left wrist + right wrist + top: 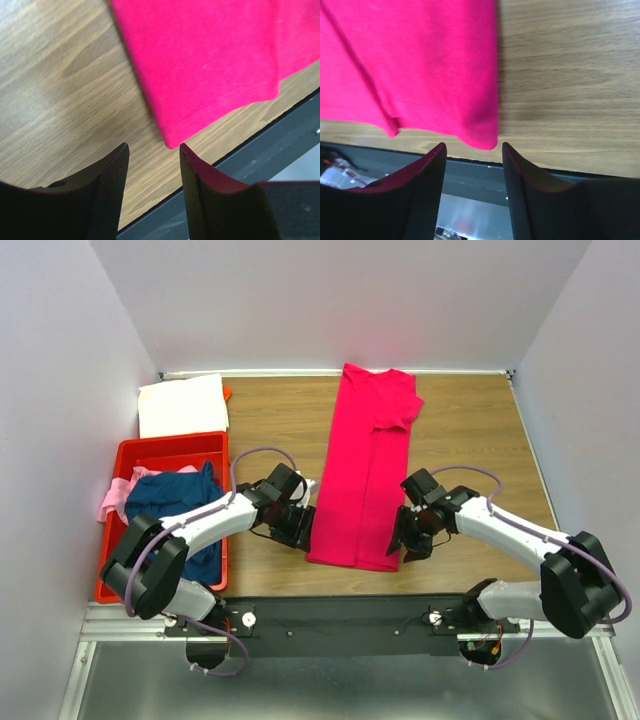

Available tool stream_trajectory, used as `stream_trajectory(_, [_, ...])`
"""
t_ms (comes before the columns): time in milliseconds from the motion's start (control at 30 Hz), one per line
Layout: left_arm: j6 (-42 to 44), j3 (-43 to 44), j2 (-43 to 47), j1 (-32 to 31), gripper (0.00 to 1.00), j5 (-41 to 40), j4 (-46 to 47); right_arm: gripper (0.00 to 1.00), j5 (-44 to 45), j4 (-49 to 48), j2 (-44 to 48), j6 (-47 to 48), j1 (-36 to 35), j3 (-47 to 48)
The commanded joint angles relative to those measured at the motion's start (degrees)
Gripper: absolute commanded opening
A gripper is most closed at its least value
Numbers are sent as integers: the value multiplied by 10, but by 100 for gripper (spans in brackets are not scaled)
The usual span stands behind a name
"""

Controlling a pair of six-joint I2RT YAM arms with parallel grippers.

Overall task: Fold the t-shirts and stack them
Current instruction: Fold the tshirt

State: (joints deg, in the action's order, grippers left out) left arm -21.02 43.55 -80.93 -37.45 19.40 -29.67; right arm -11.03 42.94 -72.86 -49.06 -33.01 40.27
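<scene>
The wooden surface (470, 440) carries a bright pink shirt (365, 465) laid flat in a long strip. Its near hem corners lie just ahead of the left gripper (153, 147) and the right gripper (473, 146). Left of the left gripper sits a red bin (170, 440), and beyond the bin lies a folded white shirt (182, 405).

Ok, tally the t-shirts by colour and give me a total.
magenta-pink t-shirt: 1
navy blue t-shirt: 1
pale pink t-shirt: 1
white t-shirt: 1
Total: 4
</scene>
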Motion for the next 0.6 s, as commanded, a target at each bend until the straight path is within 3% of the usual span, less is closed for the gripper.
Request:
stream_trajectory(0, [20,0,-6,3,53,18,16,54,37,7,-25,-34,-16,-11])
stream_trajectory(433, [30,2,-35,3,53,20,24,44,48,0,-76,-27,-20,-22])
stream_trajectory(567, [33,2,-41,4,53,20,26,31,38,-10,-76,-28,-21,-36])
